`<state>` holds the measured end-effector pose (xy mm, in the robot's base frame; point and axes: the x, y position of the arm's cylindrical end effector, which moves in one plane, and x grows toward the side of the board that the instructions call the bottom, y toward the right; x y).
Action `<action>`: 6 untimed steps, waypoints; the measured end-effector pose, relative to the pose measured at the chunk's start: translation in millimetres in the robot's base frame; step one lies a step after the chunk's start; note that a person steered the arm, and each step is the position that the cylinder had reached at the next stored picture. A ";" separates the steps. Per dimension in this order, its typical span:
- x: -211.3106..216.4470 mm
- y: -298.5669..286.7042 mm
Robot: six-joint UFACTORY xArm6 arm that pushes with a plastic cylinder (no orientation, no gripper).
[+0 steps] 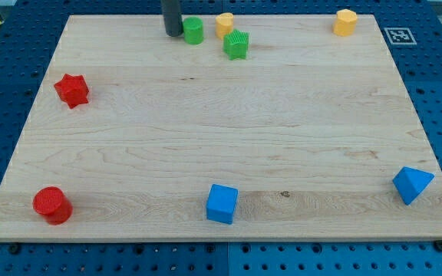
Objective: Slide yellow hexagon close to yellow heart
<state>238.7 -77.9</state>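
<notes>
A straight dark rod is seen coming down from the view's top edge onto a pale wooden board (221, 138), and my tip (173, 34) is planted near the board's top edge, left of centre. No jaws are carried by the rod, so nothing is held; whether my tip actually touches the small green cylinder block (194, 31) just to its right cannot be told, though the two stand very close together.

Two yellow plastic blocks are shown along the same top edge. One yellow block (224, 24) sits just right of the green cylinder, with a ridged green block (236, 44), its shape unclear, set just below it and seemingly touching it. The other yellow block (345, 22) stands well apart, near the board's top right corner. Their outlines are too small to be made out with certainty, so which is the hexagon and which the heart cannot be told; both are upright and flat on the wood.

Elsewhere, a red star-shaped block (72, 90) is placed near the left edge, and a red cylinder block (52, 205) lies at the bottom left corner. A blue cube block (222, 203) rests near the bottom edge at centre, and a blue wedge-like block (412, 184) is found close to the bottom right corner. The board is laid on a blue perforated table (21, 46).
</notes>
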 end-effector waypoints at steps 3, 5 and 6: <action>82.6 54.1; 87.7 285.8; 55.7 367.9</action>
<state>294.4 290.0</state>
